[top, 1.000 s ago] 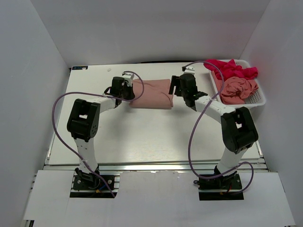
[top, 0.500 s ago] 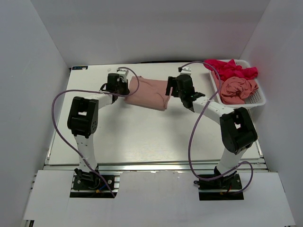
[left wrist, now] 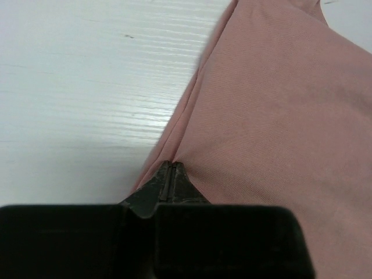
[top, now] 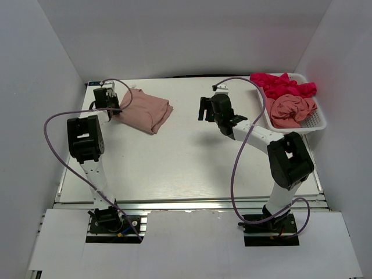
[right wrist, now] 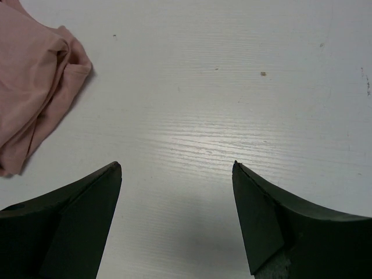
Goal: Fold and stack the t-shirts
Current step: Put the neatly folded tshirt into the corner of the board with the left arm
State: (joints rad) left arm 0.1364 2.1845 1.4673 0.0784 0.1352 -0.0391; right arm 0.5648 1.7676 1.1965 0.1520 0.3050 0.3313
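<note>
Soft matt fine-knit cloth, smooth w/ slight creases: folded salmon-pink t-shirt (left wrist: 279, 116). Flat white desk (left wrist: 75, 87): matt, faint wood-grain lines, few specks. Black left tool (left wrist: 170, 168) & right tool (right wrist: 177, 165): matt hard plastic. Also white mesh basket (top: 318, 121): perforated plastic.

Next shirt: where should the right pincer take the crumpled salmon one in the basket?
Pinch a raised fold on top of the salmon t-shirt, coming straight down: it lies bunched in the white basket, whose walls block a sideways approach. The right pincer is open.
</note>
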